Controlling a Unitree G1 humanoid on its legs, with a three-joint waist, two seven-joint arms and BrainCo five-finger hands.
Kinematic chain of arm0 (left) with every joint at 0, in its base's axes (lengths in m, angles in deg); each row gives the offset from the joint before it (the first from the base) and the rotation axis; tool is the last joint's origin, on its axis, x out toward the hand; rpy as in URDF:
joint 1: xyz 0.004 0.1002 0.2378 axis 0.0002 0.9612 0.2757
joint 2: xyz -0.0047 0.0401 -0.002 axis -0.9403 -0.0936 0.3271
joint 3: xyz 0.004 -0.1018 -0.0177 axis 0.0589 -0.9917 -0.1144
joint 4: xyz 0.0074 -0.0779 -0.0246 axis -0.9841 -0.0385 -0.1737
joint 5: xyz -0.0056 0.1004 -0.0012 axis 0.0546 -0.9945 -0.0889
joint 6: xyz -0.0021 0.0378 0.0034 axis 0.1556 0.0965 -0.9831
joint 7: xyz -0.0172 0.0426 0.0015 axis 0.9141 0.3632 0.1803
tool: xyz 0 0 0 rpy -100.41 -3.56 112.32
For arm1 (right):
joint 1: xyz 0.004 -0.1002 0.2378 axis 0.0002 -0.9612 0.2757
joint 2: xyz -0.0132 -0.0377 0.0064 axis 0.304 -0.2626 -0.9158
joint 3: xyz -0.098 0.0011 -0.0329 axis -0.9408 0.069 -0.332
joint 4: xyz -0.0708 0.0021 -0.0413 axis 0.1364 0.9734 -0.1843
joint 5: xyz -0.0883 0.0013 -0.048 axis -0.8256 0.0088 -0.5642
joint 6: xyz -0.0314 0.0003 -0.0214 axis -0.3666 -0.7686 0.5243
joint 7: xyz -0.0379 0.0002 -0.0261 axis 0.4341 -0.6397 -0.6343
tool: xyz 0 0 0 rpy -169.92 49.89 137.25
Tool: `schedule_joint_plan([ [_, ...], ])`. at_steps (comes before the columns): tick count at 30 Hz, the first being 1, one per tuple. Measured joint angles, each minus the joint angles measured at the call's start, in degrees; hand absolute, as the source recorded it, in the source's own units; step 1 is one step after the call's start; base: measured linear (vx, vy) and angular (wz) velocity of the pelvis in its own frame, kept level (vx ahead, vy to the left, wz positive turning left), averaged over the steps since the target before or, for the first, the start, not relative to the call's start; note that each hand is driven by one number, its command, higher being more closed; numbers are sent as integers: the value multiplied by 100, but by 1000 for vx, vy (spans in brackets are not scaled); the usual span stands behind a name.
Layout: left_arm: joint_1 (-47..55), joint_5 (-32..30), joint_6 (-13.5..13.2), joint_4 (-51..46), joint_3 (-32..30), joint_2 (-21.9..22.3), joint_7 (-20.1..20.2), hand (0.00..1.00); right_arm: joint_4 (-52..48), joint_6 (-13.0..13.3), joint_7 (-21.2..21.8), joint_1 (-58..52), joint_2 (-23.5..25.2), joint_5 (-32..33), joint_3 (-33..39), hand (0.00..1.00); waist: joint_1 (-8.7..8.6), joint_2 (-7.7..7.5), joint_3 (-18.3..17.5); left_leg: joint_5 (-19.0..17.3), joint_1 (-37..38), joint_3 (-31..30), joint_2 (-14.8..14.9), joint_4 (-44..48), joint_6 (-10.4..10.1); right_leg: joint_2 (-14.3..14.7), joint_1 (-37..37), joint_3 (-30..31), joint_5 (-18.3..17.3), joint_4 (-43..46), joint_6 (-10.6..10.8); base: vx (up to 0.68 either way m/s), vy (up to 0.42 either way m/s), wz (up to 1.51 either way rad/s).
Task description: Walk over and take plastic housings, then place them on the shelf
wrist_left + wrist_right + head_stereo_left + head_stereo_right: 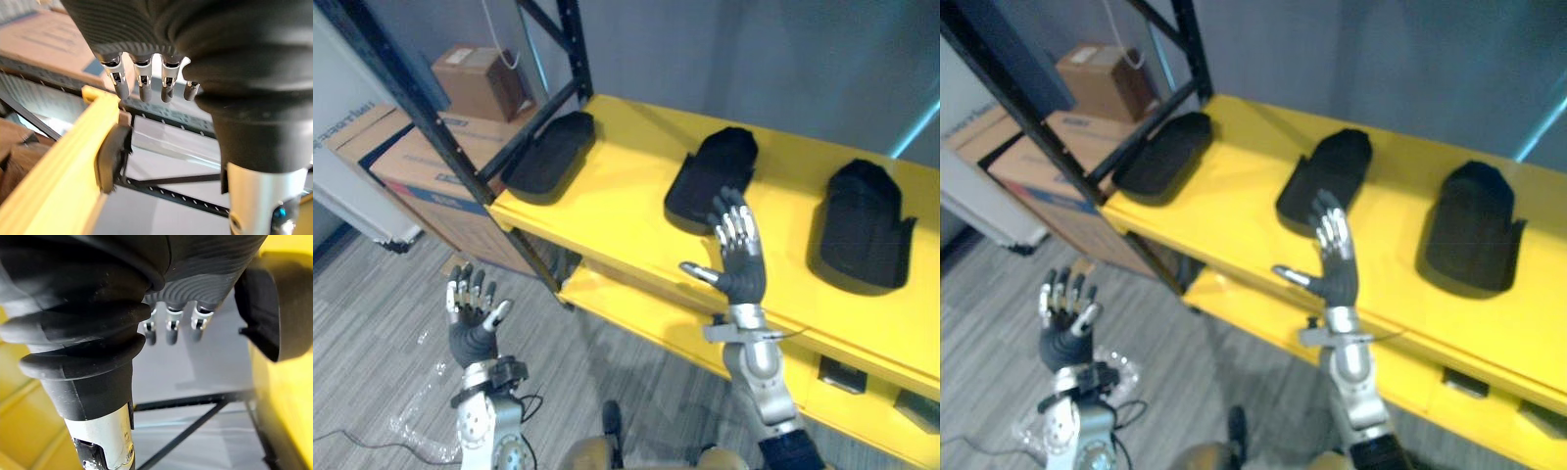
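Three black plastic housings lay well apart on the top board of the yellow shelf (626, 186): the left housing (548, 157) at 10 o'clock, the middle housing (710, 181) at 12 o'clock, and the right housing (862, 225) at 2 o'clock.

The right hand (739, 259) was raised at the shelf's near edge, just at 6 o'clock of the middle housing. Its fingers (736, 227) were straight, its thumb was out toward 9 o'clock, and it held nothing. Whether the fingertips touched that housing could not be told.

The left hand (473, 318) stood upright at 7 o'clock over the grey floor (372, 323), its fingers spread loosely and empty.

Cardboard boxes (421, 171) sat at 10 o'clock beyond the shelf's black post (421, 108).
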Motion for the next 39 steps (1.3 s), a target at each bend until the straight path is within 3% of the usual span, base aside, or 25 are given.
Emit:
schedule_joint_plan([
  [4,111,-22,1,-37,-110,12,-337,0,35,6,-128,215,18,-96,9,0,106,-2,134,-30,-30,-9,-51,0,25,15,-9,116,-32,-74,26,-48,30,3],
  [6,124,-138,9,-122,-271,12,-322,0,40,9,-441,121,105,-221,180,0,135,-142,219,-50,20,-56,-191,31,51,-168,-47,87,-185,195,134,34,30,16],
  [8,128,-206,45,-178,-260,16,-180,0,40,13,-672,-99,117,-283,404,0,86,-188,376,-152,30,-217,-292,211,146,-317,-62,250,-183,771,63,74,26,45],
  [9,110,-229,84,-217,-259,12,-78,0,51,10,-766,-226,114,-315,527,0,-5,-208,478,-229,104,-353,-320,358,194,-323,-102,513,-135,1135,-69,111,58,56],
  [10,118,-226,102,-288,-267,3,8,0,54,9,-851,-394,117,-336,622,0,-62,-217,546,-287,198,-469,-245,420,260,-275,-427,1003,-60,1832,-358,52,50,39],
  [11,134,-225,102,-291,-267,-15,23,0,50,11,-895,-476,108,-356,662,0,-66,-184,557,-326,220,-520,-192,432,256,-188,-534,1198,-139,2006,-449,69,-21,27],
  [12,123,-223,104,-289,-270,-33,48,0,42,17,-953,-590,172,-486,675,0,-113,-160,571,-346,223,-604,-93,448,267,145,-627,1458,-437,1765,-381,39,-80,16],
  [13,124,-234,99,-289,-307,-71,34,0,40,24,-1013,-601,218,-677,665,0,-119,-254,547,-351,200,-573,-48,446,259,418,-698,1569,-439,1303,-427,45,-96,8],
  [15,112,-234,96,-292,-355,-152,6,0,39,106,-1095,-594,225,-823,665,0,-71,-385,541,-412,208,-412,-160,470,201,564,-736,1595,-243,626,-544,49,-98,-10],
  [16,90,-234,96,-268,-372,-129,-2,0,28,246,-1206,-595,184,-846,735,0,-180,-427,531,-489,201,-376,-219,573,174,553,-653,1739,-11,415,-280,76,-97,-14],
  [19,95,-634,92,-375,-341,-96,13,0,-61,414,-1970,-600,170,-1257,1011,0,-203,-201,501,-566,193,-139,-77,561,161,673,-527,1765,275,-106,-199,101,-32,-31],
  [23,-167,-750,91,-543,22,-128,68,0,-664,398,-3088,-755,181,-2067,1489,0,-275,-170,478,-599,186,6,-9,508,131,753,-419,1871,526,-490,-156,111,-6,-17],
  [28,-582,-841,106,-594,255,-360,216,0,-1249,363,-4351,-1072,282,-3114,2517,0,-505,-167,473,-635,424,273,-12,312,117,751,-366,2048,532,-506,-150,102,21,-26],
  [30,-622,-801,121,-588,270,-443,219,0,-1685,358,-4821,-1334,283,-3498,3061,0,-595,-158,408,-974,558,527,31,531,60,779,-239,2235,470,-539,-148,79,15,-53],
  [32,-603,-826,120,-564,269,-432,162,0,-1894,370,-4988,-1522,239,-3578,3450,0,-631,-121,351,-1329,427,673,162,1179,8,845,-214,2409,349,-467,-196,105,-3,-64],
  [33,-581,-794,121,-411,259,-445,125,0,-1965,396,-5108,-1704,206,-3500,3648,0,-655,-99,336,-1727,73,786,414,2502,-101,911,-132,2617,151,-395,-234,72,-21,-80],
  [34,-609,-773,141,-305,248,-415,100,0,-1969,398,-5158,-1804,189,-3417,3694,0,-663,-116,329,-1738,-340,745,593,3616,-143,928,-115,2757,26,-229,-281,64,-16,-78],
  [36,-375,-790,177,-216,251,-352,-67,0,-1981,414,-5200,-1872,86,-3347,3705,0,-637,-80,294,-1808,-820,569,925,4877,-153,968,-20,3091,-115,-32,-314,110,61,-116],
  [37,-264,-794,235,-155,251,-341,-248,0,-2001,434,-5257,-1890,11,-3202,3719,0,-642,40,204,-1922,-796,556,1124,4653,-121,927,89,3361,-174,-17,-298,156,105,-121],
  [39,-309,-812,223,-152,233,-302,-510,0,-1963,414,-5309,-1907,-30,-3124,3704,0,-642,113,160,-1910,-710,614,1211,3883,-99,835,77,3610,-231,17,-208,146,192,-81],
])
